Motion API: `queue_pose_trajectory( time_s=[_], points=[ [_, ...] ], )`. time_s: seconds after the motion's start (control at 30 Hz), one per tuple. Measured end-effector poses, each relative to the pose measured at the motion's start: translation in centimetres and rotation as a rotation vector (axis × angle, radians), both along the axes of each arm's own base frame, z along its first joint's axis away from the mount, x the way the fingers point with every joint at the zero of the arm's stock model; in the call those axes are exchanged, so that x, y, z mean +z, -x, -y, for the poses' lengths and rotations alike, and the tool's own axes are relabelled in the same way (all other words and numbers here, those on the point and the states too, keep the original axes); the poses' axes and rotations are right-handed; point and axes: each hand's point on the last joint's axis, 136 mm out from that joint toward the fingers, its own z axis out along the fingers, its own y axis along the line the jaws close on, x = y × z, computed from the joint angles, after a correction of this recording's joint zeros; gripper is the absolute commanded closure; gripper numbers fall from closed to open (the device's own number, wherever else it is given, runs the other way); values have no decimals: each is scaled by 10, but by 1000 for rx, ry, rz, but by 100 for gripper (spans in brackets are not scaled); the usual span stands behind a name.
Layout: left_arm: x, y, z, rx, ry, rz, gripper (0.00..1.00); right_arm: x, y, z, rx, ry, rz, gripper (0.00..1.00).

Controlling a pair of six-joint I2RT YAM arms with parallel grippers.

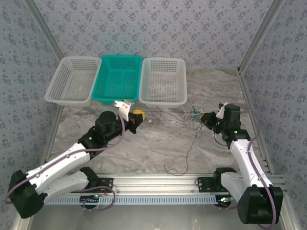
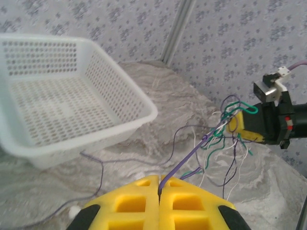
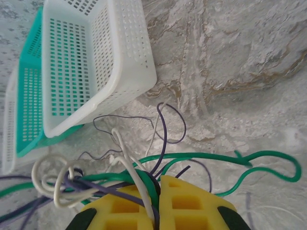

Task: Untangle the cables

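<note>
The left claw (image 2: 159,186) is sitting fully together, pinching one thin purple wire (image 2: 184,160) that is running taut from it toward the knot. The right claw (image 3: 159,187) is likewise clamped, biting on the bundle of hair-thin green, white and purple cables (image 3: 120,182) where they are crossing. The tangle is stretching between the two claws, nearer the right one. Loose ends are trailing onto the marbled grey counter (image 1: 153,148) in front of a white perforated plastic basket (image 1: 163,101).

These wires are looking very light and limp, with a little springy curl. They are likely to slip through a loose pinch, and to kink or snap if yanked. I am judging the best hold to be a single strand close to the knot, drawn out slowly along its own line.

The counter is looking smooth and is probably offering little drag. Patterned blue-grey walls (image 1: 153,24) are closing in the back and sides, and a teal perforated basket (image 1: 101,79) is sitting at the back beside the white one.
</note>
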Motion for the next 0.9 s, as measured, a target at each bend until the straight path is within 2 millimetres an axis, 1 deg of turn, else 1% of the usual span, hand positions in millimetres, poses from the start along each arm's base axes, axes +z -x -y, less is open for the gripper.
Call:
queue_pose_trajectory(
  time_s=[0.07,0.1,0.13,0.23,0.33,0.4,0.5,0.67,0.73,0.77,0.8,0.87,0.9],
  points=[
    [-7,3,-14,21,2,-37,100,-4,2,1,0,-23,-12,100],
    [-6,4,-21,33,6,-49,100,-5,3,3,-1,-33,-19,100],
    [-4,4,-27,44,14,-53,100,-6,4,5,-7,-37,-22,100],
    [9,7,-55,99,49,-48,100,-7,4,20,-58,-50,-26,100],
    [13,11,-69,117,49,-66,100,-9,6,24,-71,-71,-29,100],
    [13,13,-71,116,49,-84,100,-11,7,20,-48,-78,-21,100],
    [14,11,-77,139,66,-94,100,-16,7,6,17,-33,7,100],
    [24,-1,-96,245,91,-76,100,-25,14,-29,197,232,71,100],
    [36,-2,-103,282,80,-67,100,-24,21,-43,288,358,103,100],
    [46,-3,-107,300,73,-57,100,-18,24,-49,334,415,132,100],
    [58,-4,-112,321,65,-42,100,-10,26,-53,371,478,167,100],
    [91,-4,-122,353,43,-11,100,9,27,-58,430,584,258,100],
    [106,-4,-127,368,33,2,100,23,27,-60,457,641,323,100]
  ],
)
